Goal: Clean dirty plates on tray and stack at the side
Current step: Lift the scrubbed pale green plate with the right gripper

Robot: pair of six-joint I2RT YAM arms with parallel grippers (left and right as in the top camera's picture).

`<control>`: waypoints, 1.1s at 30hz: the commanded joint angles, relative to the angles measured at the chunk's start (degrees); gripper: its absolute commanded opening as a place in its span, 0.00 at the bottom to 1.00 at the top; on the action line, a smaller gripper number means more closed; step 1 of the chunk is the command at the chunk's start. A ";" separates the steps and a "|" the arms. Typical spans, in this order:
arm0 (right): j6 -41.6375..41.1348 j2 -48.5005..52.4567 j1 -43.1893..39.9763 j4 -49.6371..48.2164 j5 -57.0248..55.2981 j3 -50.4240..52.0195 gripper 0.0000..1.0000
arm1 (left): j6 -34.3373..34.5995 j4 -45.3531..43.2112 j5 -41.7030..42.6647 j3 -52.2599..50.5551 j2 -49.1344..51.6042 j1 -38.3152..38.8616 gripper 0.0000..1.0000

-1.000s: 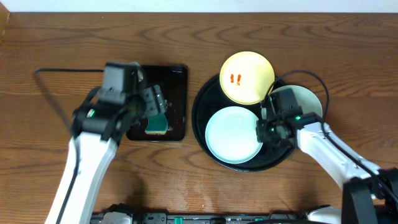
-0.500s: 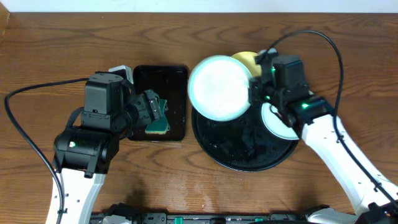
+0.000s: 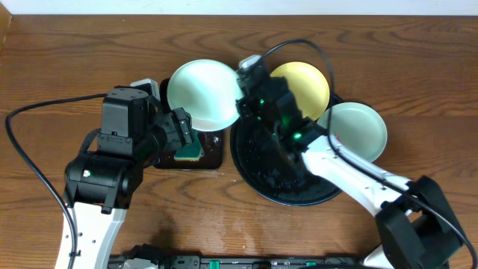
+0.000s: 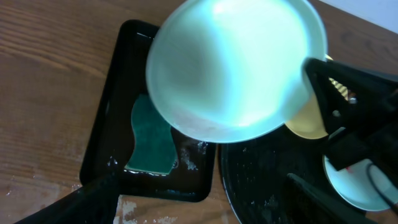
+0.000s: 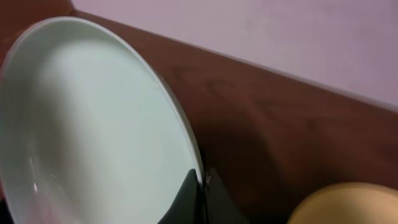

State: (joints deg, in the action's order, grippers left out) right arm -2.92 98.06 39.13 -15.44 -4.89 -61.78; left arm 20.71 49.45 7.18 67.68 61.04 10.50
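three plates are showing, and we are gripping one of them. our right gripper (image 3: 243,104) is clenching its fingers (image 5: 194,190) on the rim of the held mint plate (image 3: 200,93), keeping it raised over the far end of the rectangular tray (image 3: 214,155), beside the round tray (image 3: 284,188) and off it. from the left wrist, the same plate is filling the upper middle of the view with its hollow facing us and is hiding the far right corner of the rectangular tray.

the yellow plate (image 3: 308,88) is sitting at the far rim of the round tray, partly behind our right arm. the second mint plate (image 3: 358,131) is lying at that tray's right edge and overlapping its rim; we cannot tell whether it is leaning on the rim or on the table (image 3: 60,60). the middle of the round tray is glistening wet.

our left gripper (image 3: 181,127) is hanging over the rectangular tray with its jaws spread wide and grasping nothing. the green sponge (image 4: 151,140) is lying flat in that tray, below the fingers.
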 commanded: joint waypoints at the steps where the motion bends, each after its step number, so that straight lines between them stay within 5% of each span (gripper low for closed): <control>1: 11.63 -1.09 3.34 -4.04 -7.48 -0.79 0.01 | -0.57 0.02 0.09 0.96 0.04 -0.20 0.84; 11: 26.58 -1.55 11.89 -9.97 -21.35 -0.79 0.01 | -0.57 0.02 0.09 0.96 0.04 -0.20 0.84; 33: 30.01 -1.97 13.46 -13.07 -23.41 -0.79 0.01 | -0.57 0.02 0.09 0.96 0.04 -0.20 0.84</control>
State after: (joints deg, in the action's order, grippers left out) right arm 26.57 97.97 52.31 -28.12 -27.33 -61.82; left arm 20.71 49.47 7.18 67.68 61.04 10.50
